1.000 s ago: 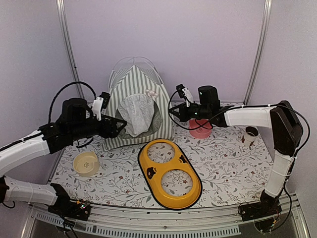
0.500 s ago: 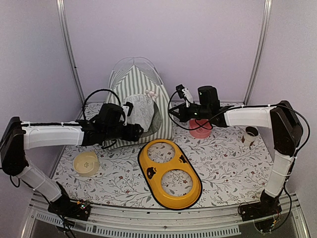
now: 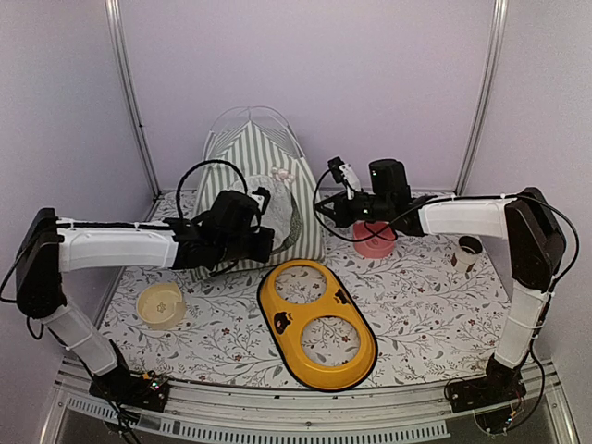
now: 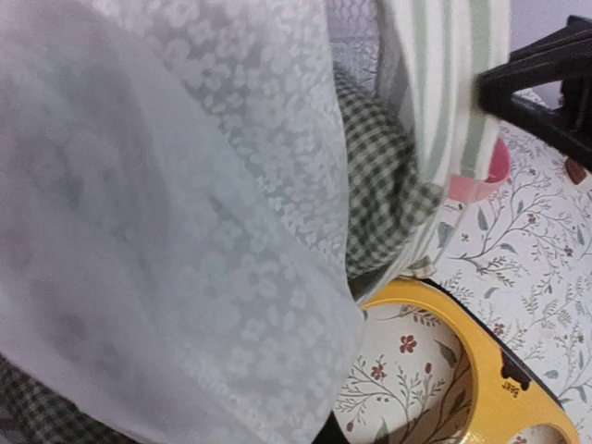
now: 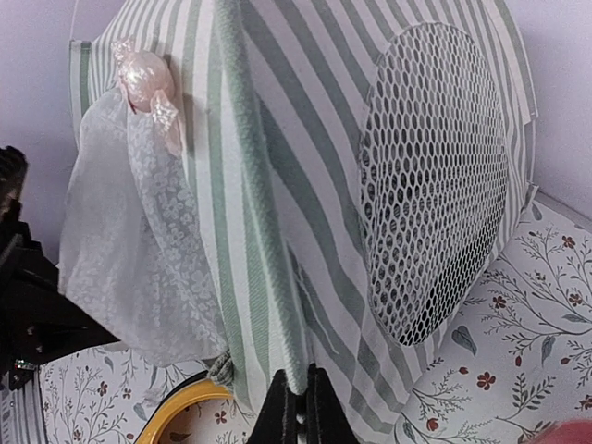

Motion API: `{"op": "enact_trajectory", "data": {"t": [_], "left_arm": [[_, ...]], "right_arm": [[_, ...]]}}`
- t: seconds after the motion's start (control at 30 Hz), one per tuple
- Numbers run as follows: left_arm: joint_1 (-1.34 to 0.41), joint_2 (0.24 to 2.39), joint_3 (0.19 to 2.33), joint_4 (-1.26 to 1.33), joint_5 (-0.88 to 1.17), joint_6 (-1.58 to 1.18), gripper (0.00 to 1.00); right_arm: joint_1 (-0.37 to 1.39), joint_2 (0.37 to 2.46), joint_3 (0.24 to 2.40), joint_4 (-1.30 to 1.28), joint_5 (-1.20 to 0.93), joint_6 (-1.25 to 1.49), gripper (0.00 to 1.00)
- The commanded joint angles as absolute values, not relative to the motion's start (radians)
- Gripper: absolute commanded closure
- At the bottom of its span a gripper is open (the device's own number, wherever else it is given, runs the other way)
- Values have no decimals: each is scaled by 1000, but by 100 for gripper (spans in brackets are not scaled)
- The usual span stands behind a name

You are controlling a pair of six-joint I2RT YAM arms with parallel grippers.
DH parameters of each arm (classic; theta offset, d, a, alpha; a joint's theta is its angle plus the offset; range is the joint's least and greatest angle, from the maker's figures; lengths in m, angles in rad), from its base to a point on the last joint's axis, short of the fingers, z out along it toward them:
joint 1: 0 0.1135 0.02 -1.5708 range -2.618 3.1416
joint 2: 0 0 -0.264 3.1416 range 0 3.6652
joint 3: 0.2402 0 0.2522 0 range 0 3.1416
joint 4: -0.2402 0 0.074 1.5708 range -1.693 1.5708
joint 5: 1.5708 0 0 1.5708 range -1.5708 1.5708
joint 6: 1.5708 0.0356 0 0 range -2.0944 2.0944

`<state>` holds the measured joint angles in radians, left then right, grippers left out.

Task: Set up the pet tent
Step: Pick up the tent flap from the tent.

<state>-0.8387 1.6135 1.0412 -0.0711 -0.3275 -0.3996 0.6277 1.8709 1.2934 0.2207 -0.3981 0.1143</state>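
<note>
Pet tent up at back of desk, left of centre. Right tool pinched tight on its green edge seam. Left tool clenched, tucked under white mesh door flap; can't tell if grabbing anything.

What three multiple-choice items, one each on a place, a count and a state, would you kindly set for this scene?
1. Where does the cream bowl stand?
A. left of the tray
B. on the tray
C. right of the tray

2. How many round holes has the tray?
A. one
B. two
C. four

3. How is the right gripper?
A. wide open over the tray
B. shut at the tent's green seam
C. shut on the cream bowl

Answers:
1 A, since the top view shows the bowl on the table left of the tray.
2 B, since two round cut-outs show in the yellow tray.
3 B, since the right wrist view shows its fingers together where the seam ends.
</note>
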Motion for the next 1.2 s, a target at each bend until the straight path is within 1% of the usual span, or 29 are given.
{"op": "enact_trajectory", "data": {"t": [0.0, 0.23, 0.33, 0.47, 0.73, 0.93, 1.0, 1.03, 1.1, 1.17], "left_arm": [[-908, 1469, 1102, -172, -367, -365, 100], [-883, 1210, 1106, -288, -354, -387, 100], [-795, 1144, 1106, -305, -317, -394, 100], [-627, 1095, 1090, -291, -200, -430, 100], [-367, 1115, 1025, -177, 76, -455, 100], [-211, 1178, 932, -22, 332, -424, 94], [-188, 1216, 918, 14, 413, -418, 93], [-182, 1233, 909, 36, 453, -416, 94], [-177, 1269, 895, 66, 511, -422, 94], [-176, 1289, 875, 100, 554, -441, 95]], "right_arm": [[628, 1870, 1324, 158, -396, 132, 100], [608, 1888, 1348, 127, -399, 79, 100], [608, 1896, 1361, 114, -407, 58, 100], [608, 1905, 1371, 105, -414, 46, 100], [607, 1924, 1376, 97, -423, 36, 100], [608, 1934, 1384, 88, -427, 24, 100], [607, 1931, 1385, 86, -425, 24, 100], [607, 1928, 1388, 81, -425, 24, 99], [609, 1922, 1400, 68, -428, 27, 93], [608, 1909, 1413, 54, -426, 34, 80]]}}
